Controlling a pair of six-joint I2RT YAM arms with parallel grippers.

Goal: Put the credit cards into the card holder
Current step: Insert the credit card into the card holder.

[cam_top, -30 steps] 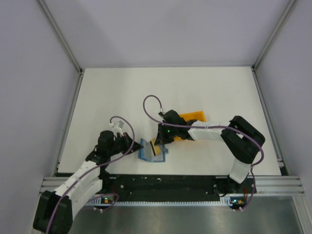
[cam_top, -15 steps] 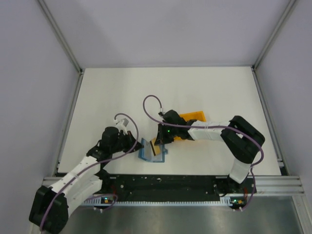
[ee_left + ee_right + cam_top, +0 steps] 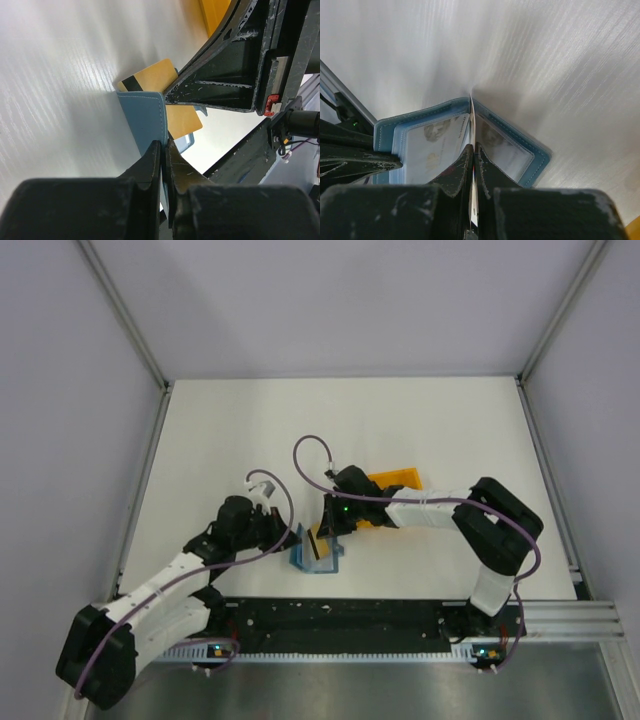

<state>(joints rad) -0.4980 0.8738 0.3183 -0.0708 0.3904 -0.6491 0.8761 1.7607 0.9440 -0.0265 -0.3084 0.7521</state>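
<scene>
The teal-blue card holder (image 3: 320, 561) lies open at the table's near middle, its left flap raised. My left gripper (image 3: 289, 538) is shut on that flap's edge (image 3: 145, 115), the jaws (image 3: 162, 146) pinching the blue material. My right gripper (image 3: 326, 531) is shut on one of the credit cards (image 3: 471, 117), which stands edge-on over the fold of the card holder (image 3: 532, 152). In the left wrist view this tan card (image 3: 150, 76) with a dark stripe pokes out behind the flap. Two clear pockets (image 3: 427, 145) show pale cards inside.
An orange plastic rack (image 3: 397, 483) lies on the table just behind the right gripper, also seen at the top of the left wrist view as an orange rack (image 3: 215, 12). The black base rail (image 3: 330, 615) runs close along the near edge.
My left gripper has moved slightly right, still holding the card holder's left flap, which now stands more upright. The right gripper and its card have stayed still.
</scene>
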